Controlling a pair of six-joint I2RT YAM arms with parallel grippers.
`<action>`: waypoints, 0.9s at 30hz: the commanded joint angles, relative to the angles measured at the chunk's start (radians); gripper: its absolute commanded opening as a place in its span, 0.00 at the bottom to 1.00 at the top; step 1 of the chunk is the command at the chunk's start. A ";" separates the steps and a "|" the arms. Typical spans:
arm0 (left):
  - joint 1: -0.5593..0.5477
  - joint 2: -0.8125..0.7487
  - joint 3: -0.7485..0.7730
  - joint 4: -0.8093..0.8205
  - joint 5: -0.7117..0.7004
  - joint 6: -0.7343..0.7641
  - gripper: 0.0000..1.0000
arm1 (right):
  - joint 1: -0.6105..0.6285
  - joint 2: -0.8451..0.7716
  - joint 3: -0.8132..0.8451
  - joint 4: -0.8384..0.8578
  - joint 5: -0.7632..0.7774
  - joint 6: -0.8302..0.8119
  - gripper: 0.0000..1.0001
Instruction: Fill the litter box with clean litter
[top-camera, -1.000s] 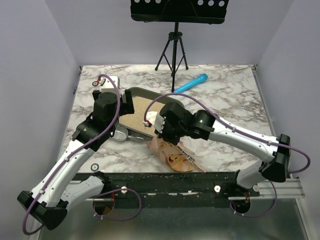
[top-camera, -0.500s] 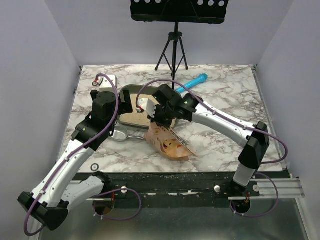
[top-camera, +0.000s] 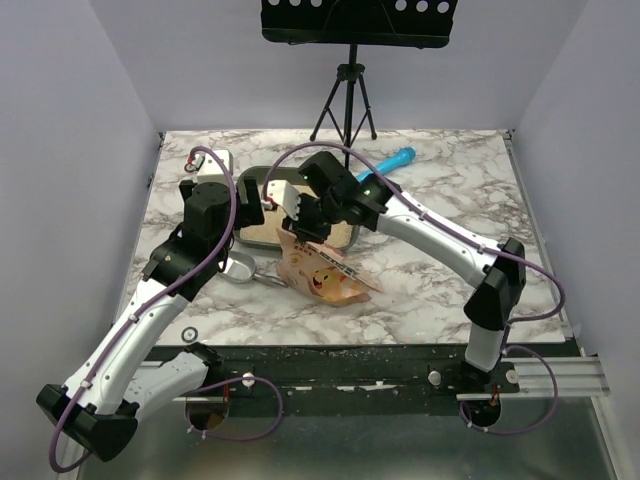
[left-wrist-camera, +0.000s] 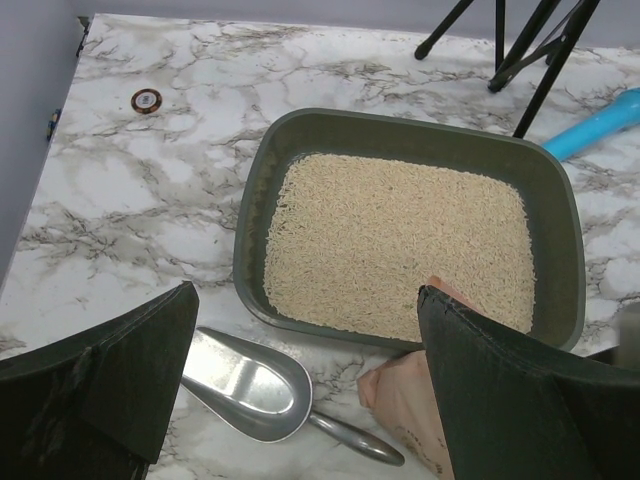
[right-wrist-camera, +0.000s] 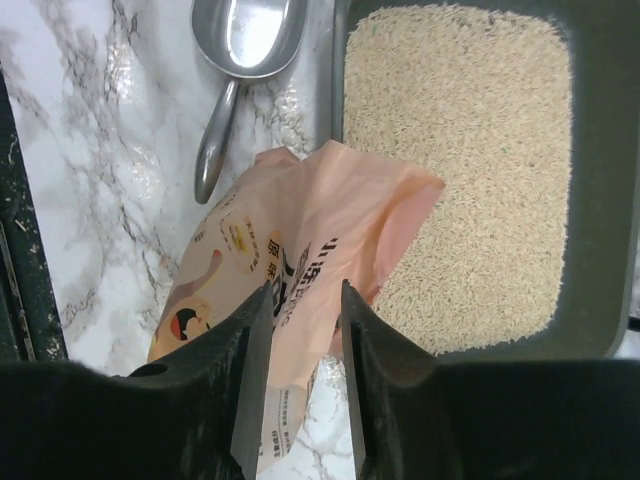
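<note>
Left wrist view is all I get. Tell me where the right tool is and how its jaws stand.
Observer: The right tool hangs over the orange-pink bag. Its jaws are apart and the bag's print shows in the gap.
Operator: Describe how that bag lies.
Observer: Its upper end overhangs the near rim of the litter box, above the clean litter. Its lower end rests on the table, toward the near edge.
Operator: Now identify the blue thing at my right edge.
Observer: It is a blue cylinder, whole, lying on the table beyond the litter box, near the black tripod.
</note>
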 joint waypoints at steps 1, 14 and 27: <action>0.004 0.001 -0.008 0.016 -0.001 -0.013 0.99 | -0.007 -0.142 -0.052 0.087 0.017 0.056 0.46; 0.014 0.004 -0.008 0.018 0.041 -0.026 0.99 | -0.005 -0.571 -0.532 0.130 0.114 0.231 0.66; 0.021 0.027 -0.014 0.019 0.061 -0.024 0.99 | -0.005 -0.520 -0.607 0.185 0.123 0.309 0.69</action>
